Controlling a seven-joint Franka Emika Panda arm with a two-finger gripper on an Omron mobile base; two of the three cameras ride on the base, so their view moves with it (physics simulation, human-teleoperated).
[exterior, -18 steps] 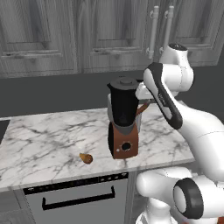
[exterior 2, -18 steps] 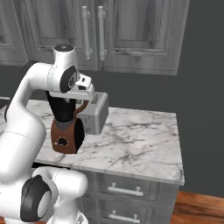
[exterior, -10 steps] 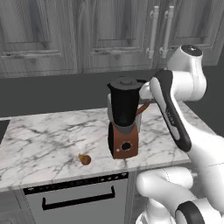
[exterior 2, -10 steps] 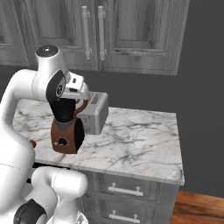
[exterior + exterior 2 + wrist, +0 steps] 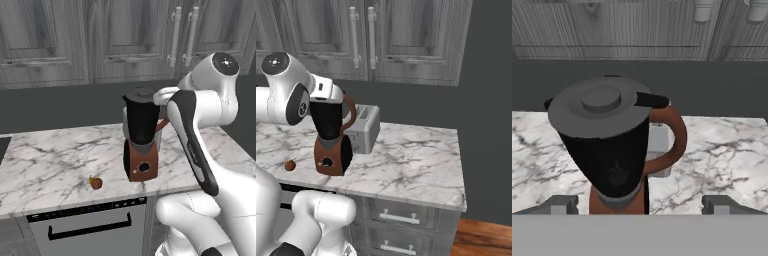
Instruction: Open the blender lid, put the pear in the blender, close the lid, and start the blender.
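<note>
The blender (image 5: 142, 136) stands on the marble counter (image 5: 50, 160) with its dark jar on a reddish-brown base (image 5: 331, 158). The grey blender lid (image 5: 601, 106) sits flat on the jar top, its tab pointing towards the brown handle (image 5: 674, 140). The small orange-brown pear (image 5: 95, 183) lies on the counter left of the base, also seen as the pear (image 5: 290, 165). My gripper (image 5: 639, 205) is open, its fingertips (image 5: 559, 205) wide apart, near the top of the jar. My hand (image 5: 165, 94) hovers right beside the lid.
A grey toaster (image 5: 364, 129) stands just behind the blender, by the handle. Wall cabinets with long handles (image 5: 175, 35) hang above. An oven front with a black handle (image 5: 90, 227) sits under the counter edge. Bare marble stretches to the right (image 5: 416, 155).
My jaws have gone from shut to open. The arm's upper joints have swung back, away from the blender. Blender and lid have not moved; the pear has rolled slightly.
</note>
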